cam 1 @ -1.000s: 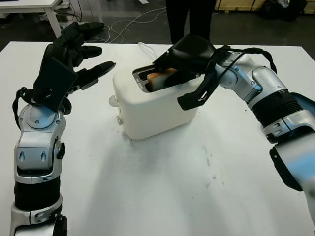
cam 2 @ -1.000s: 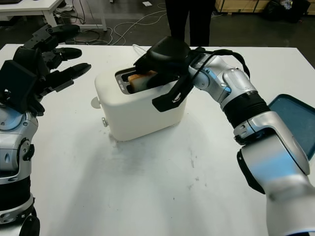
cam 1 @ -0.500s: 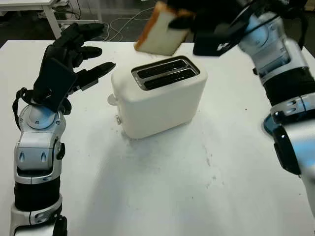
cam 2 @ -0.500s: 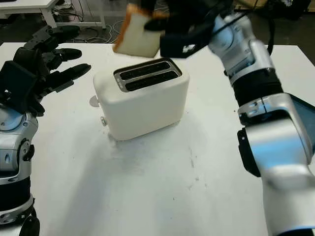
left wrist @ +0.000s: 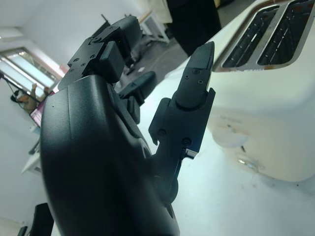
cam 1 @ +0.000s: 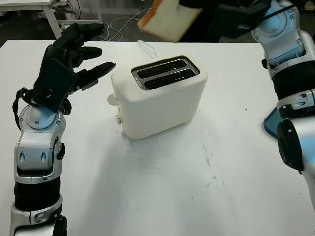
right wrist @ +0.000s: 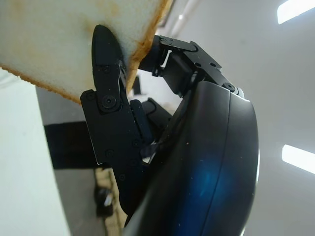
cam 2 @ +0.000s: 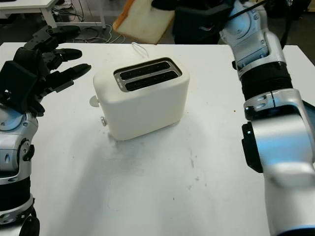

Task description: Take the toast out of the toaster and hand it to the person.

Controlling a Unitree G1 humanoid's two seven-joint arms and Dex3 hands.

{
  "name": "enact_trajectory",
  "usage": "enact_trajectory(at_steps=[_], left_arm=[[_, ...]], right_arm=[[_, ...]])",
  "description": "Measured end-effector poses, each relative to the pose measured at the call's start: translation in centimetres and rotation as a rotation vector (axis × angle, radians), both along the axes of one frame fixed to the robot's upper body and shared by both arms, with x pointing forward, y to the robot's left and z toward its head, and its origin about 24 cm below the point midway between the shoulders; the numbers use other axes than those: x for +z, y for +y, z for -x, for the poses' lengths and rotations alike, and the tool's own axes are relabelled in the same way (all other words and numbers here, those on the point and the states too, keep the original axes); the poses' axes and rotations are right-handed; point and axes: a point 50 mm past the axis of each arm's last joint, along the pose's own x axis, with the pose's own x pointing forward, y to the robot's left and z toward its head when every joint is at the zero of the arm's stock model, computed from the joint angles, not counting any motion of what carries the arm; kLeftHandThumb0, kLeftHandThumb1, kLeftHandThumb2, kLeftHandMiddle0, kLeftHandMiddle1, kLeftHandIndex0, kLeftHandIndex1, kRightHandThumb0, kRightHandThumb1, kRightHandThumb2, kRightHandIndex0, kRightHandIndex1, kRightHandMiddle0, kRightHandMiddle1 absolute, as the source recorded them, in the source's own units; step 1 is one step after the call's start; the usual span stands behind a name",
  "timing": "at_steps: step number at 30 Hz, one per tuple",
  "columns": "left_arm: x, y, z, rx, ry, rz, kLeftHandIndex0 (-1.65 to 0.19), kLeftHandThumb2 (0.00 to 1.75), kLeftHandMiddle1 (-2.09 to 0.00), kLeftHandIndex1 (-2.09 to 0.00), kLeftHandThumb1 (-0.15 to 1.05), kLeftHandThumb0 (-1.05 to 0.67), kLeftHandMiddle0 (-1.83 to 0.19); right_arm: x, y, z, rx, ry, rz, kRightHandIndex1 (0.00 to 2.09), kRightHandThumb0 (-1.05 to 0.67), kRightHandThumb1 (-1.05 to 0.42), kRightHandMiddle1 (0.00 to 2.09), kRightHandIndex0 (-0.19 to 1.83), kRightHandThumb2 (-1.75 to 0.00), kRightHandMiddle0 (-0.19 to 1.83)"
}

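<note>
Pale, brown-crusted toast slice: clear of white two-slot toaster, gripped by right hand at far edge. Left hand: open, left of toaster. Remaining: handover to person.

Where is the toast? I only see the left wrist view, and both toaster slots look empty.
Observer: The right hand holds the toast in the air, above and beyond the toaster.
Operator: Is it gripped well?
Observer: The right wrist view shows one finger pressed on the slice's face and another behind its crust.
Operator: Anything else on the table?
Observer: A blue tray at the table's right edge, beside the right arm.
</note>
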Motion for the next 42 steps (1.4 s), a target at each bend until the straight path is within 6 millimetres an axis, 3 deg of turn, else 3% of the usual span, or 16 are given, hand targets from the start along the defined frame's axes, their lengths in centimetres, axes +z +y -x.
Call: enact_trajectory(at_steps=[5, 6, 11, 17, 27, 28, 30, 31, 32, 34, 37, 40, 42], left_arm=[[0.0, 0.0, 0.0, 0.001, 0.000, 0.001, -0.33, 0.00, -0.94, -0.53, 0.84, -0.24, -0.21], [0.0, 0.1, 0.0, 0.002, 0.000, 0.001, -0.33, 0.00, -0.94, -0.53, 0.84, -0.24, -0.21], [0.0, 0.2, 0.0, 0.003, 0.001, 0.002, -0.33, 0.00, -0.96, -0.54, 0.84, -0.22, -0.21], [-0.1, 0.3, -0.1, 0.008, 0.006, 0.006, -0.33, 0.00, -0.96, -0.54, 0.84, -0.22, -0.21], [-0.2, 0.4, -0.1, 0.006, 0.008, 0.005, -0.33, 0.00, -0.96, -0.55, 0.84, -0.23, -0.20], [-0.2, 0.4, -0.1, 0.005, 0.008, 0.005, -0.33, 0.00, -0.96, -0.55, 0.84, -0.24, -0.19], [-0.2, 0.5, -0.1, 0.005, 0.008, 0.005, -0.32, 0.00, -0.96, -0.55, 0.84, -0.24, -0.19], [-0.2, 0.5, -0.1, 0.005, 0.008, 0.005, -0.32, 0.00, -0.96, -0.55, 0.84, -0.24, -0.19], [-0.2, 0.5, -0.1, 0.005, 0.006, 0.005, -0.32, 0.00, -0.96, -0.55, 0.85, -0.23, -0.19], [-0.2, 0.5, -0.1, 0.005, 0.005, 0.005, -0.32, 0.00, -0.96, -0.55, 0.85, -0.22, -0.20], [-0.2, 0.5, -0.1, 0.006, 0.005, 0.004, -0.33, 0.00, -0.96, -0.55, 0.85, -0.21, -0.20], [-0.2, 0.5, -0.1, 0.006, 0.002, 0.003, -0.32, 0.00, -0.96, -0.55, 0.85, -0.22, -0.20], [-0.1, 0.5, -0.1, 0.005, -0.001, 0.003, -0.33, 0.00, -0.96, -0.55, 0.84, -0.22, -0.20]], right_arm=[[-1.4, -3.4, -1.0, -0.164, 0.038, -0.129, 1.75, -0.38, -0.92, 1.74, 1.04, -0.40, 0.70], [-1.7, -4.2, -1.1, -0.198, 0.035, -0.144, 1.75, -0.37, -0.92, 1.65, 1.03, -0.40, 0.67], [-3.5, -7.8, -1.4, -0.377, 0.088, -0.280, 1.75, -0.37, -0.92, 1.73, 0.86, -0.41, 0.57], [-6.7, -10.4, -1.4, -0.506, 0.181, -0.462, 1.75, -0.28, -0.92, 1.75, 0.86, -0.42, 0.56], [-9.8, -10.8, -1.4, -0.594, 0.263, -0.556, 1.75, -0.18, -0.92, 1.75, 0.71, -0.44, 0.38], [-10.1, -10.8, -1.5, -0.603, 0.278, -0.572, 1.75, -0.16, -0.92, 1.65, 0.68, -0.43, 0.27], [-10.8, -10.8, -1.5, -0.615, 0.313, -0.636, 1.75, -0.14, -0.92, 1.18, 0.68, -0.43, 0.40], [-11.0, -10.7, -1.6, -0.615, 0.324, -0.658, 1.75, -0.12, -0.92, 1.26, 0.69, -0.44, 0.39], [-11.3, -10.6, -1.6, -0.613, 0.332, -0.669, 1.75, -0.07, -0.92, 1.53, 0.66, -0.43, 0.30], [-11.8, -10.4, -1.6, -0.611, 0.349, -0.675, 1.75, -0.07, -0.92, 1.69, 0.67, -0.42, 0.27], [-12.8, -10.2, -1.6, -0.647, 0.387, -0.680, 1.75, -0.13, -0.92, 1.72, 0.65, -0.40, 0.24], [-13.8, -10.1, -1.5, -0.663, 0.417, -0.714, 1.75, -0.18, -0.92, 1.47, 0.59, -0.41, 0.23], [-14.4, -10.1, -1.5, -0.665, 0.439, -0.756, 1.75, -0.22, -0.92, 1.54, 0.57, -0.39, 0.25]])
